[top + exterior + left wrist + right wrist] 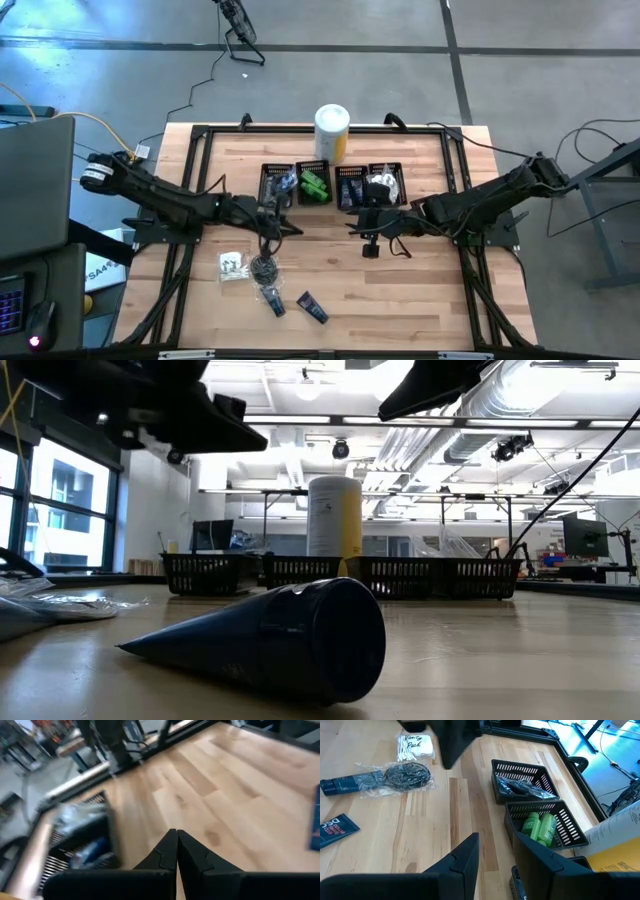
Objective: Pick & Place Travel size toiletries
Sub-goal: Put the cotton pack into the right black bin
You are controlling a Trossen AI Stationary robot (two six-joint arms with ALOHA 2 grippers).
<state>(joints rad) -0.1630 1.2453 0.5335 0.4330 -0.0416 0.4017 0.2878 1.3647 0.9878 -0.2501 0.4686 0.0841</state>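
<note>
Wooden table point(400, 300): butcher-block top, carrying all items below.

Left arm: reaches in from the table's left side; left gripper point(285, 226) hangs just in front of the leftmost bin, fingers point(170, 851) clenched together, grasping nothing.

Right arm: reaches in from the right side; right gripper point(366, 228) hangs in front of the 2 right-hand bins, fingers point(465, 851) parted, nothing between them.

White-and-yellow canister point(332, 133): upright, behind the row of bins.

4 black mesh bins point(333, 185): set side by side in 1 row. Leftmost bin point(521, 781) holds a dark bagged item; the next bin point(545, 826) holds bright green bottles point(539, 827); contents of the other 2 cannot be told clearly.

Loose toiletries on the table, in front of the left gripper:
- clear sachet of cotton swabs point(233, 265);
- black round bagged bundle point(264, 267), just beside the sachet;
- dark blue tube point(272, 301), nearer the front edge;
- 2nd dark blue tube point(312, 306), just beside the 1st, lying on its side.
</note>
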